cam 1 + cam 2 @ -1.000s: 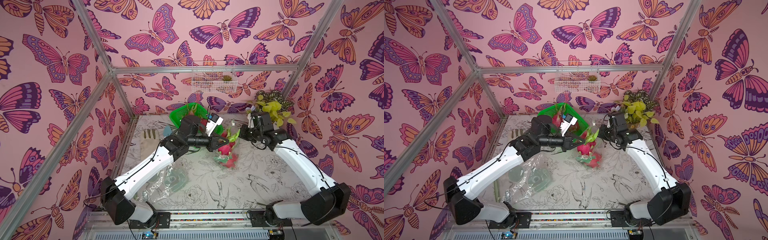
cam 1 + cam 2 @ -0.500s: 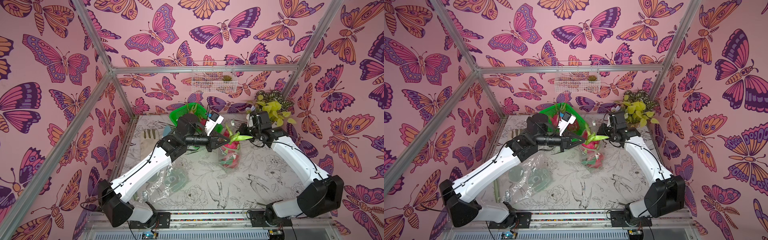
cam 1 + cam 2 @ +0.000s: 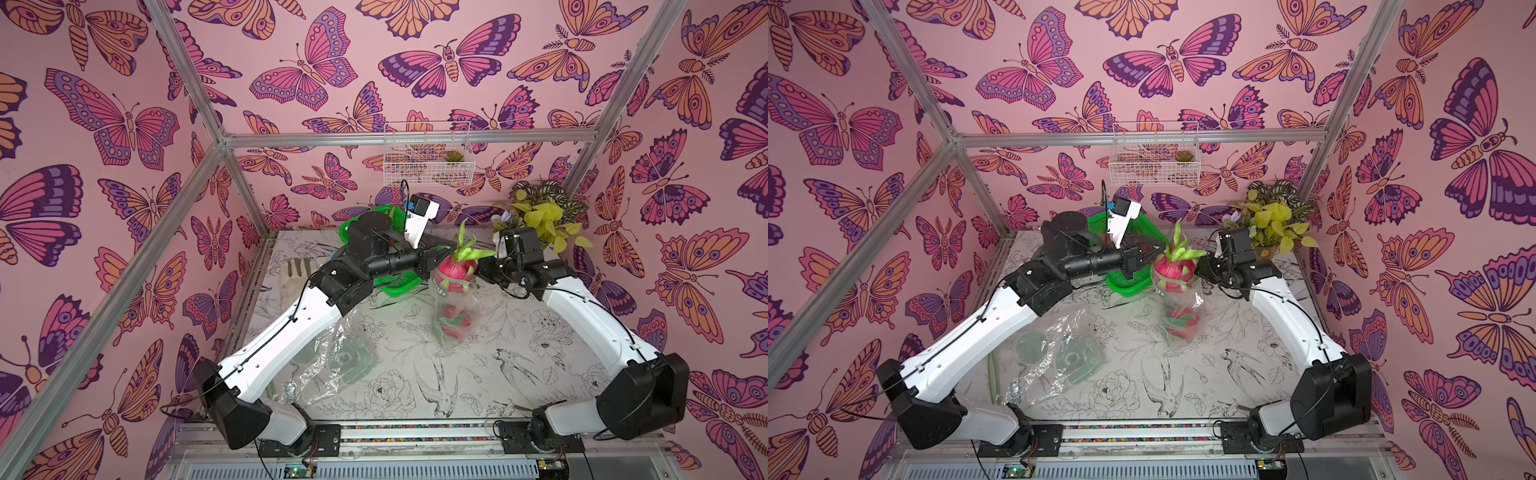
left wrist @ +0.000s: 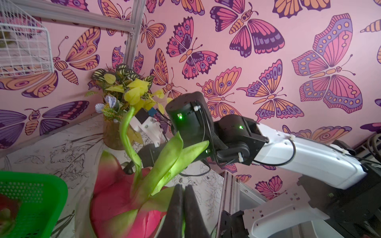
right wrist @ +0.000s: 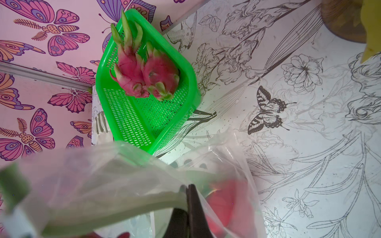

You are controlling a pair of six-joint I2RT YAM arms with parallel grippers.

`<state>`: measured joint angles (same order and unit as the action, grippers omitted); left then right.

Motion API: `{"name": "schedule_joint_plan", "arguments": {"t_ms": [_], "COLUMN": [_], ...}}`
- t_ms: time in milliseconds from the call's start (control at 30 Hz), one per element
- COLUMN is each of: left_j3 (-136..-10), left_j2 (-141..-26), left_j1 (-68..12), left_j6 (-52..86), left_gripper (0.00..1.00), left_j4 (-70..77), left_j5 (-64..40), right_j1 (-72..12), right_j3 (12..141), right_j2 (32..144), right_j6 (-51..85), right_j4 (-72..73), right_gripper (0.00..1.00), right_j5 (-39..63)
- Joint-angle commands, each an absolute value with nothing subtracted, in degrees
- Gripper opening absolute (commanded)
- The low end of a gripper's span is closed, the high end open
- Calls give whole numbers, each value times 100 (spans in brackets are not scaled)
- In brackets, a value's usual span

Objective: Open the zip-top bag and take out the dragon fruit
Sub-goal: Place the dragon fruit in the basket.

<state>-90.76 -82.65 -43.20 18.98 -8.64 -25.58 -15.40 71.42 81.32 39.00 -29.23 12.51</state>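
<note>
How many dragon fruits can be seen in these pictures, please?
4. Two dragon fruits lie in the green basket. One sticks out of the zip-top bag's mouth; another sits lower inside. More may be hidden.

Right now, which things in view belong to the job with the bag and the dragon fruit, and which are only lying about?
Belong to the job:
- zip-top bag, held up by right tool
- dragon fruit at its mouth
- second dragon fruit lower inside
- green basket holding two more dragon fruits

Only lying about:
- crumpled clear plastic bag
- potted plant
- white wire basket on the wall
</note>
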Motion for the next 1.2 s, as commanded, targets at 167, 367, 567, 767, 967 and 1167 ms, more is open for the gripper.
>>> {"name": "schedule_joint_plan", "arguments": {"t_ms": [167,367,567,767,967,1167], "left_j3": [-9608,-9966,-10563,-10809,-10995,-10924], "left_j2": [-8575,-8801,-9001,-9120,-9208,-9195], "left_j1": [-4355,-4281,-4280,-4276,-4272,-4252], "left_j6": [1697,1917,1924,1986,1899,1564], "left_gripper": [0,0,0,0,0,0], "left_j4": [-424,-372,-283,-42,26,-62], "left_j5": [-1651,-1265,-1339,-1434,-1328,-908], "right_j1": [-1500,-1496,-1494,-1507,-1507,-1495], "right_j3": [7049,7007,6839,6777,6759,6750], "right_j2": [7749,7494,7436,7444,7418,7264], "right_j6": [3758,3685,3656,3648,3612,3577], "right_j4": [-3019,-3020,-2910,-2869,-2883,-2932], "right_gripper": [0,0,0,0,0,0], "right_j5": [1187,1079,1069,1116,1066,1039]}}
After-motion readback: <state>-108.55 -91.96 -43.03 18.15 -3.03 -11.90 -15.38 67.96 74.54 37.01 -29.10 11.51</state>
